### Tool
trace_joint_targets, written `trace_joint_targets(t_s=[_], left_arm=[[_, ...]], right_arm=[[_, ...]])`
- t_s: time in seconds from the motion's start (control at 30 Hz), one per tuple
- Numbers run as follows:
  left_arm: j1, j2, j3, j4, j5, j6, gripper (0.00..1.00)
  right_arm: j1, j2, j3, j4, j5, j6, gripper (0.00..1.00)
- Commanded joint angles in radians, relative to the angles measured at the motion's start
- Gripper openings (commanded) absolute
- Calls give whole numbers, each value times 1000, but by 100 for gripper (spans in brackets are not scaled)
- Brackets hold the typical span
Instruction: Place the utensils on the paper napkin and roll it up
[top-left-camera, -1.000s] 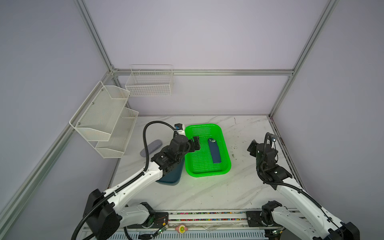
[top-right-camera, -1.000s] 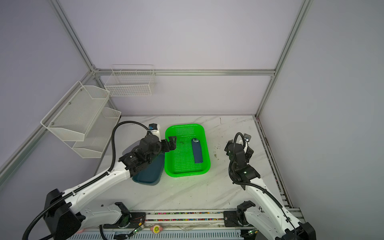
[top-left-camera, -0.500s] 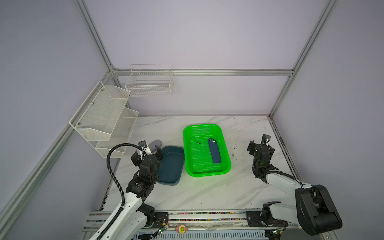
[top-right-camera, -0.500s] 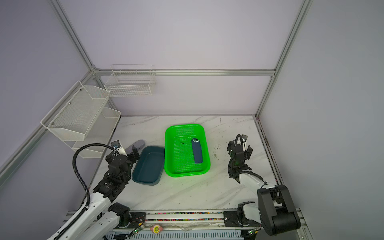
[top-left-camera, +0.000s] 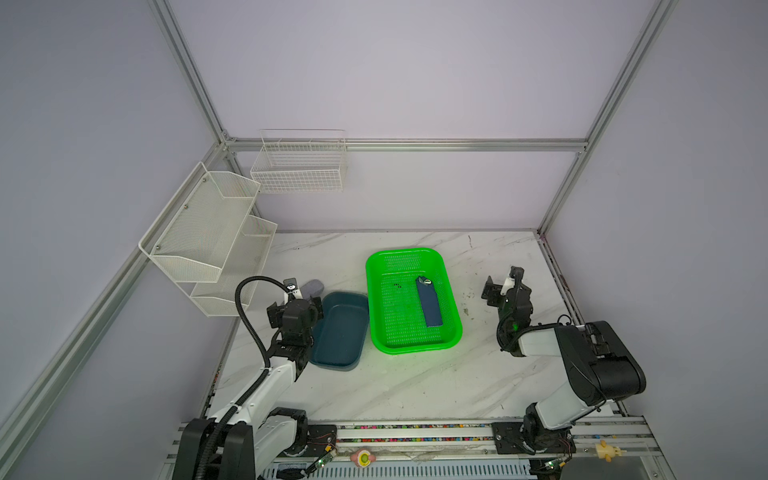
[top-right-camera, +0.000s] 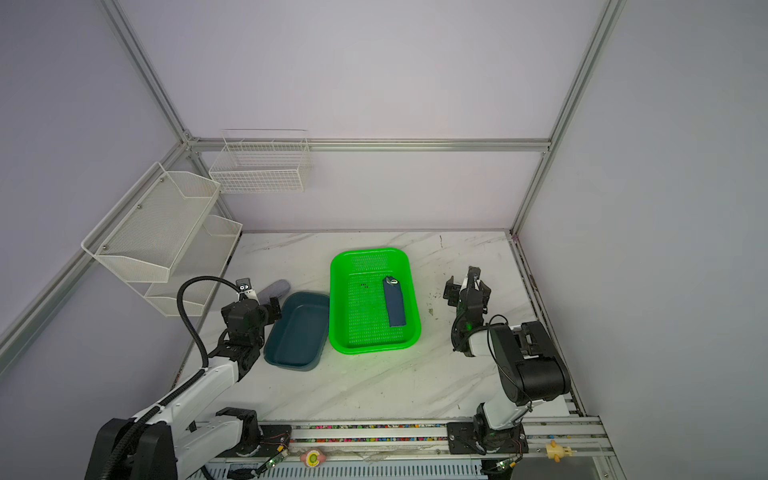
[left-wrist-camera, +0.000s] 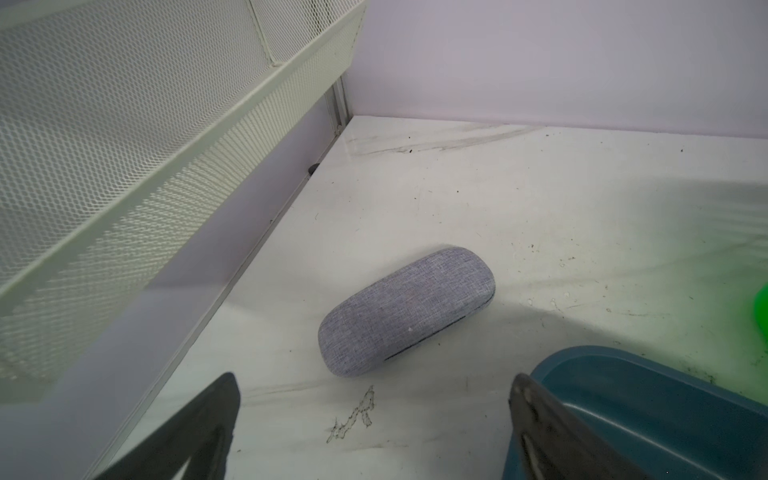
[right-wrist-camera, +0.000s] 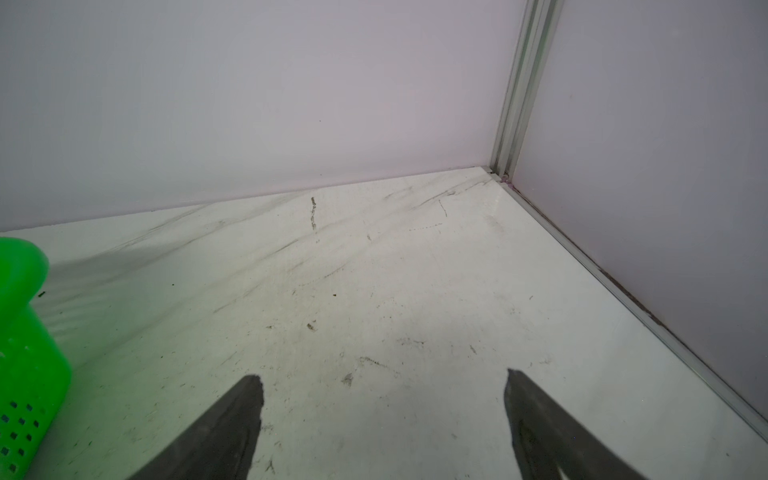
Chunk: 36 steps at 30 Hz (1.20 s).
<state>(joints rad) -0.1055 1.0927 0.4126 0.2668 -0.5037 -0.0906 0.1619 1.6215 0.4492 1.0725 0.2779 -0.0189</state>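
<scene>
In both top views the paper napkin (top-left-camera: 429, 301) (top-right-camera: 395, 302) lies as a narrow navy strip inside the green basket (top-left-camera: 409, 252) (top-right-camera: 370, 252). A shiny silver utensil tip (top-left-camera: 424, 281) (top-right-camera: 391, 281) pokes out of its far end; the rest of the utensils is hidden. My left gripper (top-left-camera: 296, 309) (top-right-camera: 250, 309) (left-wrist-camera: 374, 378) is open and empty at the left, beside the teal tray. My right gripper (top-left-camera: 503, 286) (top-right-camera: 463, 286) (right-wrist-camera: 382, 376) stands open and empty over bare marble, right of the basket (right-wrist-camera: 25, 332).
A grey oblong case (left-wrist-camera: 407, 309) (top-left-camera: 312, 286) lies just ahead of my left gripper. The dark teal tray (top-left-camera: 340, 328) (left-wrist-camera: 648, 399) sits against the basket's left side. White mesh shelves (top-left-camera: 208, 232) hang on the left wall and a wire basket (top-left-camera: 299, 166) on the back wall.
My left arm has drawn back from the basket's left rim to the table's left side by the tray. The right arm has folded back at its base; its gripper has come down and shifted a little.
</scene>
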Motion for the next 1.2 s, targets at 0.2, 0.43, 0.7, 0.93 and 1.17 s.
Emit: trace_joint_targets(t_s=[0.2,0.43,0.7,0.93,1.17], left_arm=[[35,159,-58,426,118,82,100],[89,275,-74,600,231,56,100],[106,437,-103,774,269,50,100],[110,476,-99,801,251,40,100],[111,473,-62,723,189,16,100]], right_arm=[[-9,174,-57,436,-73,-96,92],[-9,167,-9,325,-10,-54,97],[-10,166,-14,337,-2,-63,97],[-10,167,-13,336,0,-64,97],[-11,167,-9,324,-3,-52,97]])
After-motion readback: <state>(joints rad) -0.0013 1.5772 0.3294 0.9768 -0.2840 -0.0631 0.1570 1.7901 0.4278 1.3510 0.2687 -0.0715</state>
